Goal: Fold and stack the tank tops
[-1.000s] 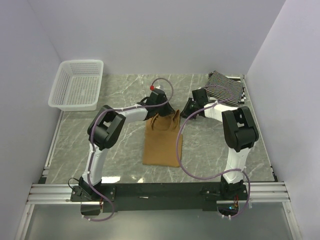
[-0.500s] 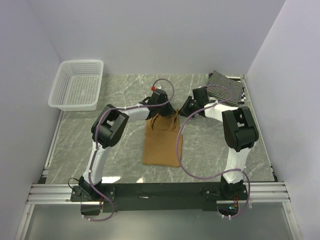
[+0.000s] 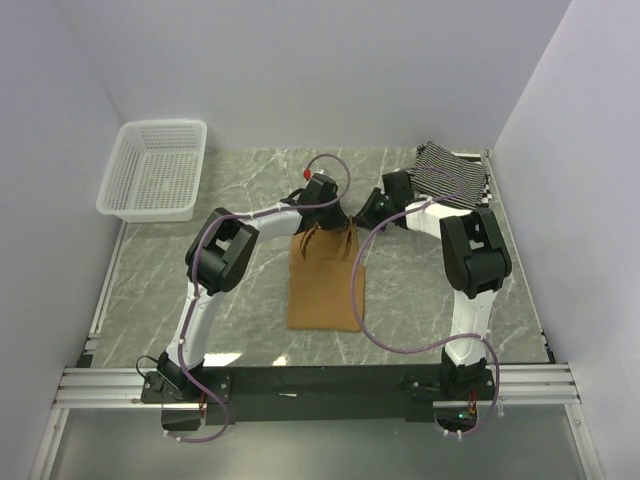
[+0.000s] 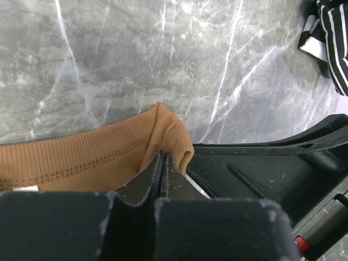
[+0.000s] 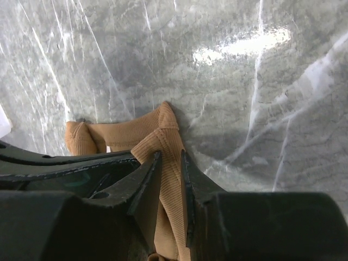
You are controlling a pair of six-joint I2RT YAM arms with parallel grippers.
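The plain tan-brown tank top (image 3: 322, 285) lies as a long folded strip in the middle of the table. Its far end is lifted between my two grippers. In the left wrist view, my left gripper (image 4: 163, 155) is shut on a ribbed tan edge (image 4: 98, 157). My right gripper (image 5: 169, 155) is shut on a tan strap (image 5: 163, 136), with fabric filling the gap between its jaws. From above, the left gripper (image 3: 320, 224) and right gripper (image 3: 357, 222) stand close side by side. The striped tank tops (image 3: 452, 175) lie heaped at the far right.
A white mesh basket (image 3: 155, 170) stands at the far left corner of the marble table (image 3: 230, 300). Walls close the table in on the left, back and right. The right arm's purple cable (image 3: 357, 300) loops across the tan top's right edge.
Both grippers have barely moved, and the tan top's far end is about where it was. The grips have not changed.
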